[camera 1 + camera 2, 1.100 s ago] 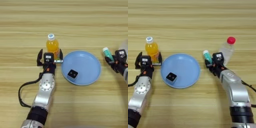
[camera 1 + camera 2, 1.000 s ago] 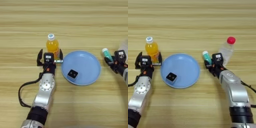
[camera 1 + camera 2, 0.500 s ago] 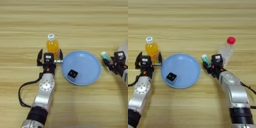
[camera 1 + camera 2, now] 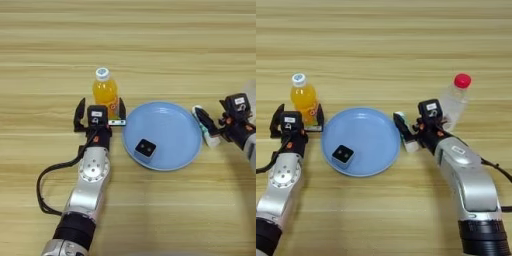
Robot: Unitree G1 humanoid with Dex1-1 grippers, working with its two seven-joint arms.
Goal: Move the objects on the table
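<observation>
The right gripper (image 4: 407, 131) has let go of the green-and-white tube (image 4: 404, 129) at the blue plate's (image 4: 381, 145) right rim. The left gripper (image 4: 100, 113), fingers spread, brackets the orange-drink bottle (image 4: 105, 91). The black-and-white block (image 4: 145, 148) lies on the plate.

Head stereo pair, looking down at table (image 4: 150, 30); views mostly overlap, probably fairly close.
</observation>
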